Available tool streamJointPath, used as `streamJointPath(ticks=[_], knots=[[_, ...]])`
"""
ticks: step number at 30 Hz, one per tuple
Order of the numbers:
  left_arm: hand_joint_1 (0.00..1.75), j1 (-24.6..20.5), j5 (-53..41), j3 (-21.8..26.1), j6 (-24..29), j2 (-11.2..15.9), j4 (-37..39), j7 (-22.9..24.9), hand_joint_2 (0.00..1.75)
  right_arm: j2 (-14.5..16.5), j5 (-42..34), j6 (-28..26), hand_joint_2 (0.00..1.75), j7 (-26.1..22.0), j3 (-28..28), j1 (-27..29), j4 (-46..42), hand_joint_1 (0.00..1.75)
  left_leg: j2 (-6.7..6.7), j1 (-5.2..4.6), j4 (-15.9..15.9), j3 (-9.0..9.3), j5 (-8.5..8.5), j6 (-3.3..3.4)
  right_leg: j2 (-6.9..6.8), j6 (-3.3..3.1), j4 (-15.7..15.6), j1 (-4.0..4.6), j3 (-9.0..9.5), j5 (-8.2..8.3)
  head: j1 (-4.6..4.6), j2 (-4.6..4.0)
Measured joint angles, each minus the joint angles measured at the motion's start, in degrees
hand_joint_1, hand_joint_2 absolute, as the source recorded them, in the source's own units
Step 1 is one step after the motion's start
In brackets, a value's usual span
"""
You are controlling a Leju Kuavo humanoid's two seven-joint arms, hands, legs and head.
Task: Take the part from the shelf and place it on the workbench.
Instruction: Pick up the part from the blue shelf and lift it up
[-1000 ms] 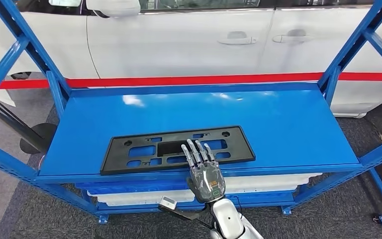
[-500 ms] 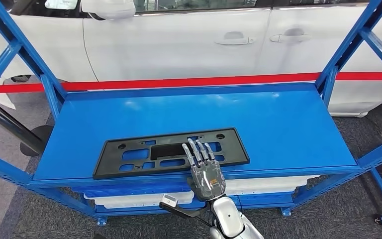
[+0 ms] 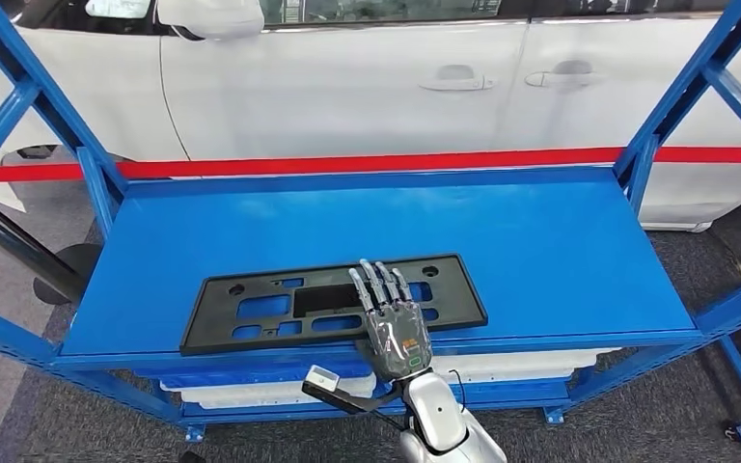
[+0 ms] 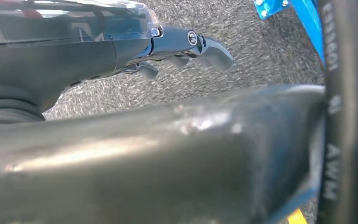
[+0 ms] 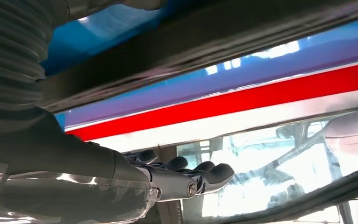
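Part (image 3: 333,301), a flat black plate with cutouts, is lying on the blue shelf (image 3: 540,241), close to its front edge and left of centre, long side running along the edge. Right hand (image 3: 393,323) is reaching in from below over the shelf's front lip, palm down, fingers (image 3: 376,285) stretched out straight and spread a bit, lying over the right-of-centre portion of the part. Fingertips are raised well clear above the plate. Nothing is being gripped, so the hand is reading as open. Silver forearm is coming up under it, with a small white-tipped bracket sticking out to its left. In the right wrist view the right hand's dark fingers (image 5: 200,175) are extending flat and together, with a dark edge and the blue shelf close by and the red stripe beyond.

Left hand (image 4: 186,44) is showing in the left wrist view over grey carpet (image 4: 261,56), fingers held out, nothing in it, a blue shelf foot nearby.

Under the top shelf a lower level is holding white and blue trays (image 3: 502,362). Blue uprights (image 3: 680,92) are slanting up on both sides. Behind the shelf a red stripe (image 3: 396,160) is running left to right, and past it a white car (image 3: 347,77) is standing side-on, door handles and a mirror visible.
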Motion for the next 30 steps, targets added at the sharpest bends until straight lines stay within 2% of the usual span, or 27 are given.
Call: streamJointPath(ticks=[2,5,6,7,8,9,11,12,14,16,18,20,21,22,23,25,26,27,28,30], knots=[[0.00,-0.1,0.0,-0.3,-0.1,0.0,0.0,0.0,0.00,0.1,-0.6,0.0,1.75,-0.1,0.0,-0.6,-0.2,0.00,0.09,0.34,-0.6,0.38,0.30,0.65,-0.04,0.58,2.5,-0.05,-1.06,-1.66,0.01,0.00],[0.00,-0.2,-0.1,-0.8,0.1,0.0,0.0,-0.1,0.00,0.2,-1.2,0.0,1.75,-0.3,0.0,-1.2,-0.3,0.00,0.17,0.36,-0.8,0.49,0.28,1.08,-0.08,1.15,12.7,-0.49,-6.43,-6.13,0.00,0.00],[0.00,-0.2,-0.1,-0.9,0.2,0.0,0.0,-0.1,0.00,0.2,-1.2,0.0,1.75,-0.2,0.0,-1.2,-0.2,0.41,0.16,0.35,-0.8,0.52,0.22,1.09,-0.08,1.26,14.9,-0.61,-7.79,-6.44,0.00,0.00],[0.00,-0.1,-0.2,-1.0,0.2,0.0,0.0,-0.1,0.00,0.2,-1.1,0.0,1.75,-0.2,0.0,-1.3,-0.1,0.85,0.13,0.35,-0.8,0.58,0.15,1.06,-0.10,1.31,15.0,-0.73,-8.14,-5.59,0.00,0.00],[0.00,-0.1,-0.3,-1.1,0.2,-0.1,0.0,-0.1,0.00,0.2,-1.0,0.0,1.75,-0.1,0.0,-1.4,0.0,1.29,0.07,0.36,-0.7,0.70,0.05,0.99,-0.12,1.28,13.0,-0.84,-7.39,-3.80,0.00,0.00],[0.00,-0.2,-0.4,-1.2,0.1,-0.1,0.0,-0.1,0.00,0.2,-0.7,0.0,1.75,0.0,0.0,-1.7,0.3,1.72,0.02,0.36,-0.7,0.86,-0.08,0.85,-0.14,1.17,9.3,-0.92,-5.74,-1.52,0.01,0.00],[0.00,-0.3,-0.7,-1.6,-0.1,-0.2,0.0,-0.1,0.00,0.3,0.0,0.4,1.75,0.4,0.1,-2.6,1.5,1.75,-0.04,0.18,-0.5,1.01,-0.41,0.35,-0.17,0.78,2.4,-0.80,-2.57,1.25,0.00,0.00],[0.00,-0.3,-0.8,-1.8,-0.1,-0.2,0.0,-0.1,0.00,0.3,0.4,0.7,1.75,0.7,0.2,-3.2,2.5,1.75,-0.04,0.08,-0.5,1.01,-0.52,0.03,-0.14,0.55,0.6,-0.69,-1.79,1.67,0.00,0.00],[0.00,-0.6,-0.9,-2.2,-0.2,-0.2,0.0,-0.1,0.00,0.6,1.1,1.6,1.75,1.5,0.5,-4.6,5.1,1.74,-0.02,0.09,-0.6,1.02,-0.57,-0.72,-0.04,0.01,-0.1,-0.47,-1.68,1.58,-0.01,0.00],[0.00,-0.8,-1.1,-2.4,-0.2,-0.3,0.0,0.0,0.00,0.8,1.9,2.2,1.75,2.5,0.7,-5.7,7.4,1.73,0.02,0.32,-0.1,0.88,-1.14,-1.40,-0.05,-0.67,-0.5,-0.60,-1.44,1.78,-0.01,0.00],[0.00,-0.9,-1.1,-2.6,-0.2,-0.4,0.0,0.0,0.00,1.1,2.8,2.6,1.75,3.3,1.1,-6.7,9.9,1.71,0.06,0.44,4.3,-1.03,-3.71,-1.83,-0.14,-1.26,-0.9,-0.76,-1.19,1.93,-0.01,0.00],[0.00,-1.0,-1.2,-2.8,-0.2,-0.5,0.0,0.1,0.00,1.2,3.5,2.9,1.75,3.8,1.4,-7.5,12.3,1.71,0.07,0.45,12.0,-4.76,-7.12,-2.11,-0.18,-1.57,-0.9,-0.57,-1.16,1.84,-0.01,0.00],[0.00,-0.9,-1.2,-2.8,-0.2,-0.5,0.0,0.1,0.00,1.2,3.7,2.9,1.75,4.0,1.6,-7.7,13.3,1.71,0.07,0.45,15.0,-6.34,-7.96,-2.19,-0.19,-1.64,-0.9,-0.47,-1.11,1.79,-0.01,0.00],[0.00,-0.9,-1.2,-2.9,-0.2,-0.5,0.0,0.2,0.00,1.2,3.9,3.0,1.75,4.1,1.7,-7.9,14.1,1.72,0.07,0.44,16.0,-7.00,-7.66,-2.19,-0.19,-1.67,-0.9,-0.40,-1.01,1.72,-0.01,0.00],[0.00,-0.9,-1.2,-3.0,-0.2,-0.5,0.0,0.2,0.00,1.2,4.2,3.1,1.75,4.2,1.8,-8.0,14.8,1.72,0.07,0.44,14.7,-6.52,-6.26,-2.11,-0.17,-1.68,-0.9,-0.35,-0.83,1.63,-0.01,0.00],[0.00,-0.9,-1.1,-3.3,-0.2,-0.5,0.0,0.2,0.00,1.2,4.4,3.1,1.75,4.4,2.1,-8.4,15.9,1.72,0.08,0.43,7.0,-2.97,-2.06,-1.73,-0.13,-1.50,-0.8,-0.32,-0.35,1.38,-0.01,0.00],[0.00,-1.0,-1.1,-3.4,-0.2,-0.5,0.0,0.2,0.00,1.2,4.4,3.1,1.75,4.4,2.1,-8.6,16.4,1.72,0.08,0.31,3.3,-1.17,-0.70,-1.49,-0.10,-1.31,-0.7,-0.23,-0.20,1.24,-0.01,0.00],[0.00,-1.0,-1.1,-3.5,-0.2,-0.6,0.0,0.2,0.00,1.2,4.5,3.1,1.75,4.6,2.2,-8.7,16.8,1.73,0.06,0.18,0.8,0.01,-0.03,-1.22,-0.08,-1.06,-0.7,-0.15,-0.14,1.14,-0.01,0.00],[0.00,-1.0,-1.1,-3.5,-0.2,-0.6,0.0,0.1,0.00,1.2,4.5,3.1,1.75,4.7,2.2,-8.9,17.1,1.74,0.03,0.01,-0.3,0.53,-0.02,-0.96,-0.05,-0.78,-0.7,-0.10,-0.13,1.09,0.00,0.00],[0.00,-1.0,-1.1,-3.6,-0.2,-0.6,0.0,0.1,0.00,1.2,4.5,3.1,1.75,5.0,2.2,-9.0,17.7,1.75,-0.01,-0.10,-0.5,0.69,0.01,-0.38,-0.01,-0.16,-0.8,-0.07,-0.09,1.12,0.00,0.00]])
